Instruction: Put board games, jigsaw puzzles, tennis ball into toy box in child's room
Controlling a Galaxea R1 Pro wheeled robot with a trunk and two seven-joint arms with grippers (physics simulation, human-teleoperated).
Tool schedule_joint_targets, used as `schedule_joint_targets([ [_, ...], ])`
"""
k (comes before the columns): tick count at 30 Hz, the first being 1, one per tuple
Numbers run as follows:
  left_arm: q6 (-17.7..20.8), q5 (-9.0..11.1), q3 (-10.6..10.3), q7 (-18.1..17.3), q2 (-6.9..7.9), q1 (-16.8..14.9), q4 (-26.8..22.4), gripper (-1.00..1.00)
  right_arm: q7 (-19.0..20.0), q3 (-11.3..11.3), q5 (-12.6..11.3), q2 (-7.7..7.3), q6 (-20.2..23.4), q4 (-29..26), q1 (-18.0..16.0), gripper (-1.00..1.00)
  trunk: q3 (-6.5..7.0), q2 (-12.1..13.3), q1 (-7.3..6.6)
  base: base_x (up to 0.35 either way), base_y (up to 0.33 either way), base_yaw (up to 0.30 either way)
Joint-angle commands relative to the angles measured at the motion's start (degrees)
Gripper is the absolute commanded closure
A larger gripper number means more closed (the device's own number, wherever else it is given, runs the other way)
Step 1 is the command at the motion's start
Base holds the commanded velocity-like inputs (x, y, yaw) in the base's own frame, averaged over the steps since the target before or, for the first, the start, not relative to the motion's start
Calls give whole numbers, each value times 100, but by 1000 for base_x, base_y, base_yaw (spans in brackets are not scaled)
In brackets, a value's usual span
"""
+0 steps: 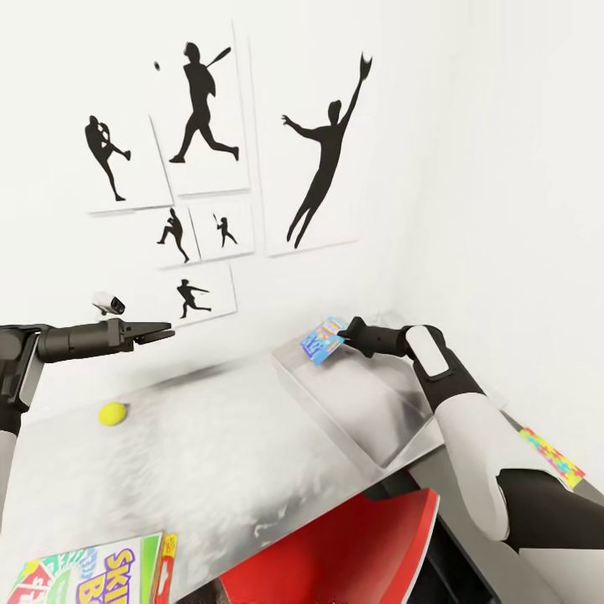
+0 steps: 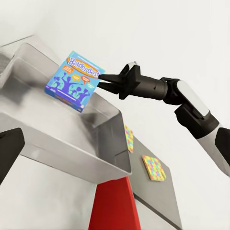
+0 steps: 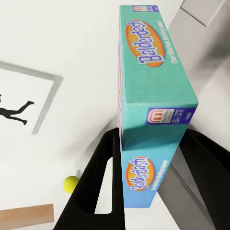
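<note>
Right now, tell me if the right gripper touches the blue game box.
Touching: the right wrist view shows the right gripper clamped on the blue game box.

Blue "Balderdash" board game [image 1: 323, 340], right of centre in the head view: a thin box held tilted above the far end of the toy box [image 1: 369, 419], a shallow pale grey bin with sloping sides on the table [image 1: 210, 453]. Tennis ball [image 1: 112, 413], yellow-green, lies on the table at centre left. "Skip-Bo" board game [image 1: 92, 575] lies flat at lower left. Jigsaw puzzle [image 1: 551, 457], multicoloured, lies flat at right; second jigsaw puzzle [image 2: 129, 137] lies beside the bin.
</note>
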Motion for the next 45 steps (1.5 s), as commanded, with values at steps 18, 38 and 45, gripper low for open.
schedule_joint_targets([
  [18, 61, -2, -7, -24, -9, -5, -35, -100, 30, -16, 25, 29, 36, -242, -32, 100, -178, -12, 3, 0, 0, 0],
  [38, 61, -1, -4, -24, -13, -5, -44, -100, 116, -1, 27, 48, 29, -251, -32, 100, -364, -12, 3, 0, 0, 0],
  [45, 61, 1, -3, -24, -32, -5, -44, -100, 125, 5, 30, 53, 32, -313, -39, 100, -429, -12, 3, 0, 0, 0],
])
